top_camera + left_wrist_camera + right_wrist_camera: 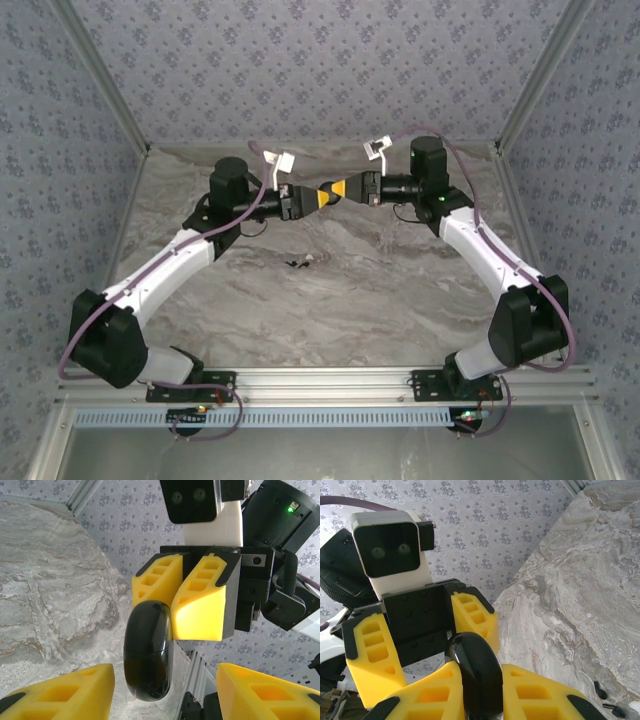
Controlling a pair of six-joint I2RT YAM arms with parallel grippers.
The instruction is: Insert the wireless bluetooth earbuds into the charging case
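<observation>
**Mid-air meeting: the right arm has the case**

Both arms are up off the table [400, 300], wrists turned in, grippers nose to nose above its far half. The right gripper [170, 611] has its yellow fingers [200, 605] pinched nearly together on the black case [147, 650]. That case is a glossy, rounded shell with a fine seam running round its middle. It is gripped at one end, and the rest sticks out from the fingertips toward the left gripper, clear of the marbled surface.

Facing it, the left gripper [308, 201] stands spread wide with nothing in it. In the left wrist view its two yellow fingertips [60, 692] sit out to either side of the case, with open space between them and it.

Down on the table, beneath where the arms meet, lie a few small dark bits [297, 263] with a pale bit [312, 259] just beside them. They are too small to tell what they are.
</observation>
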